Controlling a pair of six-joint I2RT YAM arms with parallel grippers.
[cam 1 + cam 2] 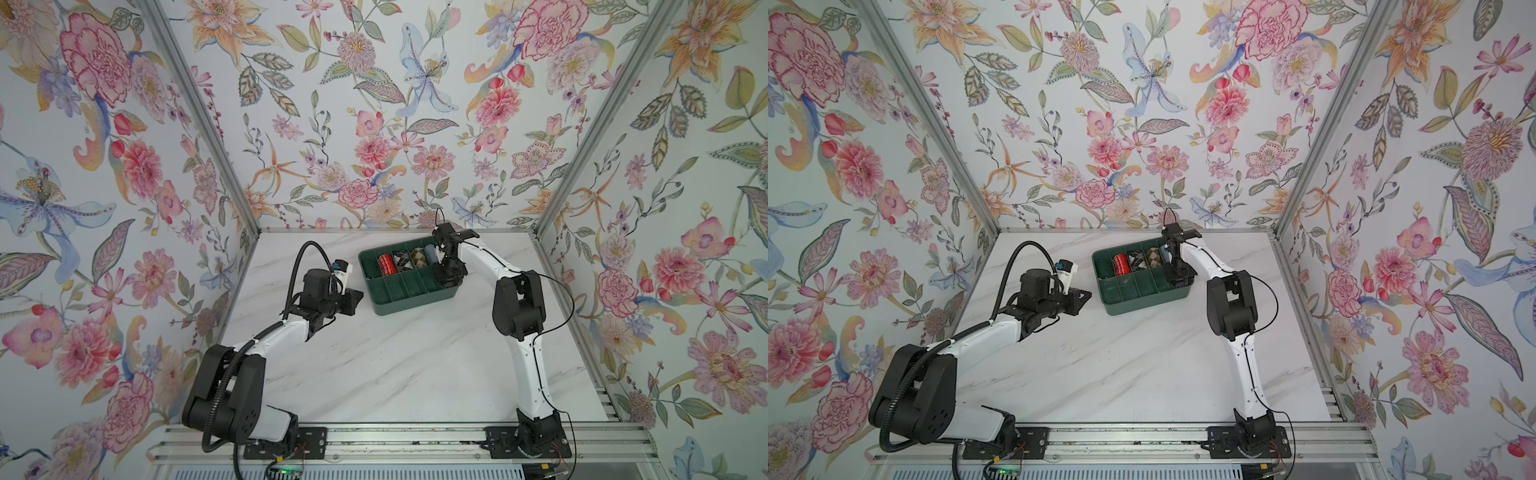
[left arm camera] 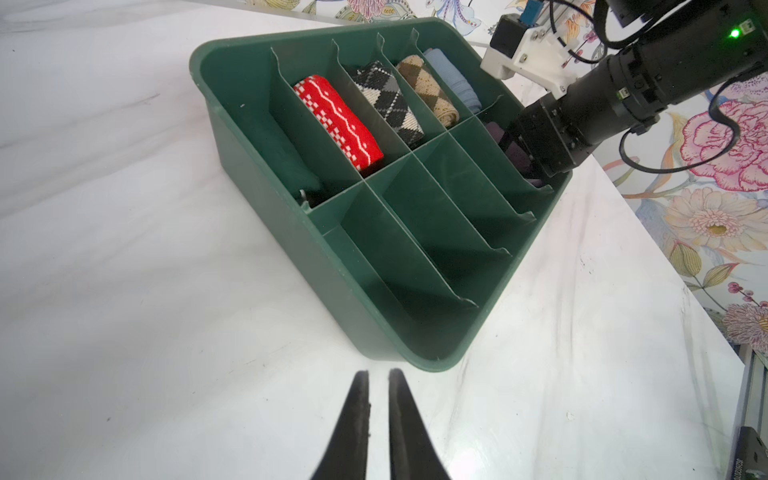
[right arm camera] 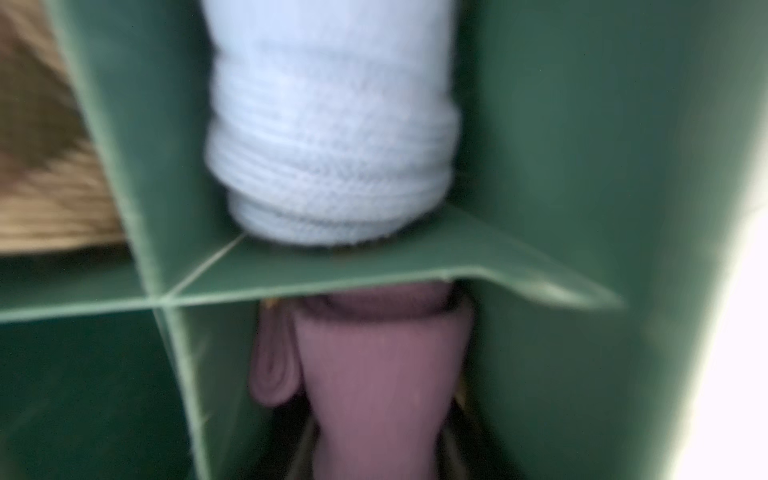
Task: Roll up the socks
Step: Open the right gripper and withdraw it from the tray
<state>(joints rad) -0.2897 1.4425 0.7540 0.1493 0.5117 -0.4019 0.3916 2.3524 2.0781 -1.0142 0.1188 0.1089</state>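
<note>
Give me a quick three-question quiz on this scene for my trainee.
1. Fill in: the left claw holds ____.
2. Which is inside the bin? A left claw; B right claw; C both.
3. True or false: the purple socks share a compartment with the blue roll.
Key: 1 nothing; 2 B; 3 false, a divider stands between them.
</note>
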